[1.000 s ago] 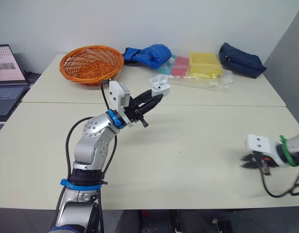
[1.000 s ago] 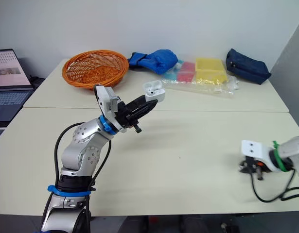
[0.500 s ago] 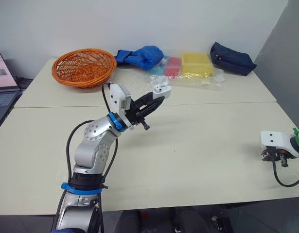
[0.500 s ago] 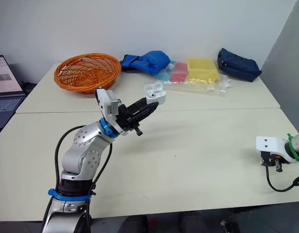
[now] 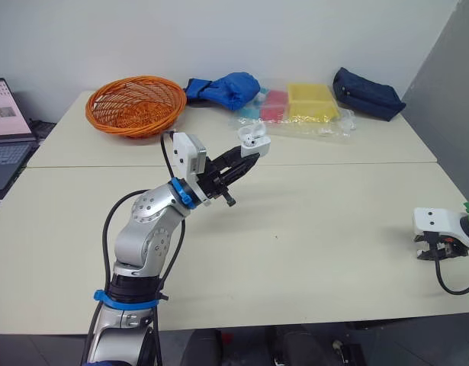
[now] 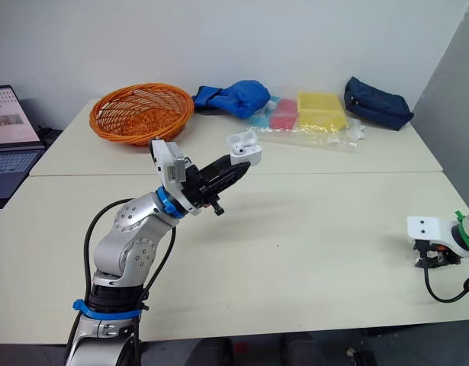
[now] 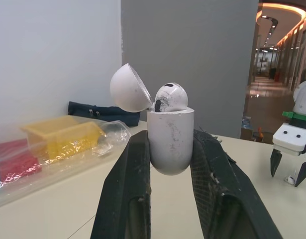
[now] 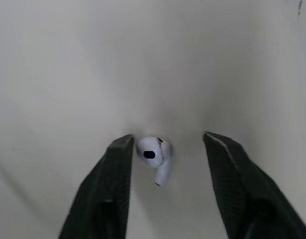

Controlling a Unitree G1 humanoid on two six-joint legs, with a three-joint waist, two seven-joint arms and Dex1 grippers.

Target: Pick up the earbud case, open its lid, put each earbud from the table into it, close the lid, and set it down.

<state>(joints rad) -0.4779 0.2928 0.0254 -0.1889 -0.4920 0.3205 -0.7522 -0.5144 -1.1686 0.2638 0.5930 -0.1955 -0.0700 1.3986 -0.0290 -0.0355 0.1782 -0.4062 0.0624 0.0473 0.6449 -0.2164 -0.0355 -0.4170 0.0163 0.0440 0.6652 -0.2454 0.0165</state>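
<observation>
I see the pale surface (image 5: 310,229) spread ahead, with an orange basket (image 5: 135,103) and a navy pouch (image 5: 367,93) along its far side. My left end effector (image 5: 247,152) is raised above the middle of the surface, its two black fingers clamped on the sides of the white earbud case (image 7: 170,142), which stands upright between them with its lid (image 7: 129,88) swung open. One earbud (image 7: 170,96) sits in the case. Near the right edge, my right end effector (image 8: 167,139) points down at the surface with its fingers spread apart, and the second earbud (image 8: 153,155) lies on the surface between them, just beside one finger.
</observation>
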